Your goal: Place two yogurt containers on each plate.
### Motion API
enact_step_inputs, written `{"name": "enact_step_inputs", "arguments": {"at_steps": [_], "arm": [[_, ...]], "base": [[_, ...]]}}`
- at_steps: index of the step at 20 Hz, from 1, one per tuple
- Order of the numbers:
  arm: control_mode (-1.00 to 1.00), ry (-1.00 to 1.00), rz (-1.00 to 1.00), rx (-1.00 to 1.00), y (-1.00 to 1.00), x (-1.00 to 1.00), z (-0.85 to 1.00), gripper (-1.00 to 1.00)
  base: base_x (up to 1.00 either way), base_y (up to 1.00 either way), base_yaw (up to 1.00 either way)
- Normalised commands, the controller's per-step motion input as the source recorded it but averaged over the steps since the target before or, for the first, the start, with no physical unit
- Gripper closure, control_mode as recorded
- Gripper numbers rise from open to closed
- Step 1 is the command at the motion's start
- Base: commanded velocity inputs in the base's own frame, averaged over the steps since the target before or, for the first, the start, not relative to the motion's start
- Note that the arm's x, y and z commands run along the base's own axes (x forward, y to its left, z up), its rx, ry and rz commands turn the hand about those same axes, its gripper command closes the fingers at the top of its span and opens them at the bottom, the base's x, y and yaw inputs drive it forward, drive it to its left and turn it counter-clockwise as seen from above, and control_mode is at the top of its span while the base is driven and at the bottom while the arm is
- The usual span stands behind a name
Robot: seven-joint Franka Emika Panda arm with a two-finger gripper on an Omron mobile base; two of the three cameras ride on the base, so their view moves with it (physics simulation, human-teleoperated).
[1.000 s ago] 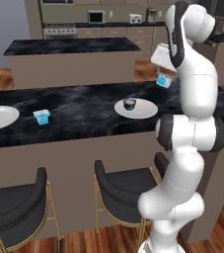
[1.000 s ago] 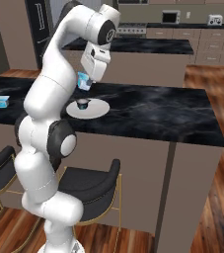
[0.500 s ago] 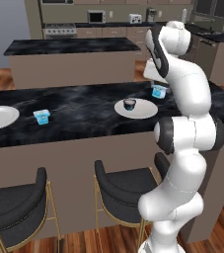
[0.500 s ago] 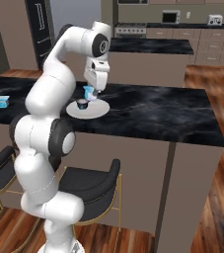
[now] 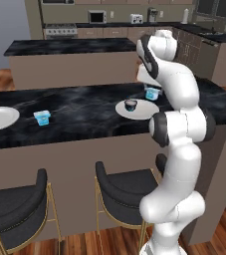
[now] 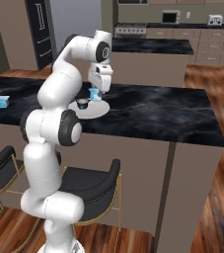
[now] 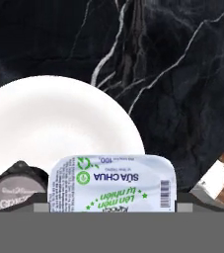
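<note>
Yogurt cup (image 7: 112,183), label readable from the hand, sits clasped in gripper (image 6: 96,93) above plate (image 7: 44,128).

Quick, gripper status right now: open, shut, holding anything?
Gripper: shut on the light blue yogurt cup, held just above the near plate, where the dark yogurt cup sits.
</note>
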Motion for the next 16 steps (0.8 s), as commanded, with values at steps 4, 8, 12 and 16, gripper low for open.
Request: {"name": "enact_step_inputs", "arguments": {"at_steps": [4, 8, 12, 16], "arm": [[-1.00, 0.00, 0.30, -0.01, -0.03, 0.43, -0.41, 1.00], [-1.00, 0.00, 0.38, 0.00, 0.00, 0.25, -0.39, 1.00], [-1.00, 0.00, 0.30, 0.00, -0.07, 0.02, -0.18, 1.00], [-1.00, 0.00, 0.22, 0.00, 0.12, -0.07, 0.00, 1.00]], "base": [[0.00, 0.00, 0.00], [0.00, 0.00, 0.00], [0.00, 0.00, 0.00], [0.00, 0.00, 0.00]]}}
